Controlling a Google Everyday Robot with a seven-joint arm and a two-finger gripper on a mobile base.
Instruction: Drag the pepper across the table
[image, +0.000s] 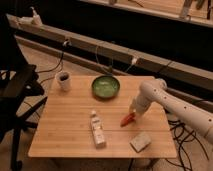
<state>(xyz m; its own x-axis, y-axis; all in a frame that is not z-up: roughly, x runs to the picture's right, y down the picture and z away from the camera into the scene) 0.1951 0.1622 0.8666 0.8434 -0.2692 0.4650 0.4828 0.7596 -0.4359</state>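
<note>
On the desk (70, 125), far to our gripper's left, a mug (63, 80) is standing; nearer are a bowl (105, 86) and bottle (97, 129). We are closing our gripper (133, 112) on the pepper (127, 119); a sponge (140, 141) is lying just below.

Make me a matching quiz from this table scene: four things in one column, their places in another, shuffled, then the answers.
1. pepper
2. green bowl
3. sponge
4. cup

A. table's far left corner
B. at the gripper, right of the bottle
C. near right corner
D. far edge, middle

Pairs: 1-B, 2-D, 3-C, 4-A
</note>
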